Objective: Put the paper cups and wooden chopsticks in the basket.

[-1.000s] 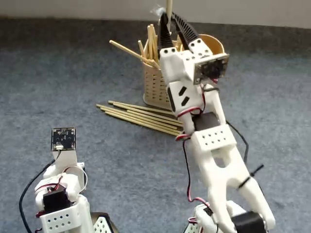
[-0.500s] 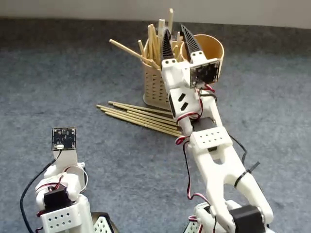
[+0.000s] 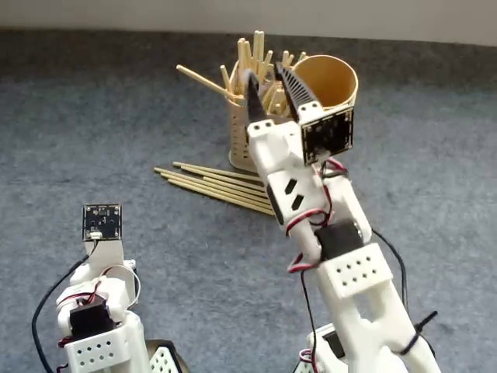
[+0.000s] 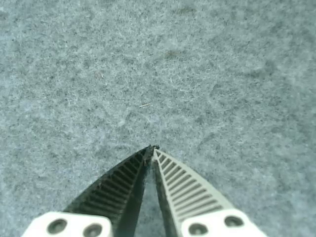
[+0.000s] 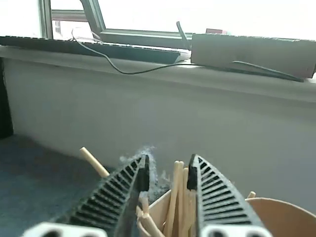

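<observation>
Grey, felt-like bench (image 3: pixel 93 116), running back to a pale wall at the far edge. Carries a cream slotted basket (image 3: pixel 247 148) standing upright toward the far side. Also bears a loose bundle of wooden chopsticks (image 3: pixel 217 186), lying flat just in front of the basket, side by side and slightly fanned, well apart from the near edge. Shows a tan paper cup (image 3: pixel 330 78) just beside the basket; cannot tell whether resting on the felt, base hidden.

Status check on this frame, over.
Right gripper open over basket, empty. Left gripper shut over carpet. Chopsticks stand in basket, paper cup right by them; loose chopsticks on carpet. Nothing blocking.
</observation>
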`<action>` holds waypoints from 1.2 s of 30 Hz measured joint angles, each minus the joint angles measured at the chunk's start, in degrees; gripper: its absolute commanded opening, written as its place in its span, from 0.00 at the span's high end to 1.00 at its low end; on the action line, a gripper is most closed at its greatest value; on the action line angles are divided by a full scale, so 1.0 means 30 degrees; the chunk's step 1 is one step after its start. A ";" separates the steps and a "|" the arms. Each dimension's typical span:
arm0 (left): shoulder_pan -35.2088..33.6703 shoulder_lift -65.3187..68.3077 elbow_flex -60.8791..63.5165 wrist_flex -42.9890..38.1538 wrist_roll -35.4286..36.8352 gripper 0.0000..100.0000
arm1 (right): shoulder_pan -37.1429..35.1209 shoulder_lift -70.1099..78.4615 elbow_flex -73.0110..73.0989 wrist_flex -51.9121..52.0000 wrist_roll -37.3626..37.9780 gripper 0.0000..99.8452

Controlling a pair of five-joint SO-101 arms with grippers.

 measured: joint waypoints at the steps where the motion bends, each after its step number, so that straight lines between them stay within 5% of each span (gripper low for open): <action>1: 0.0000 0.0000 0.0000 0.0000 0.0000 0.99 | -0.0205 -0.0498 0.0000 0.0938 0.0000 0.86; 17: 0.0000 0.0000 0.0000 0.0000 0.0000 0.99 | -0.3575 -0.2579 0.0000 0.9700 0.1524 0.86; 36: 0.0000 0.0000 0.0000 0.0000 0.0000 0.99 | -0.4864 1.0901 -0.2637 1.0081 0.3751 0.86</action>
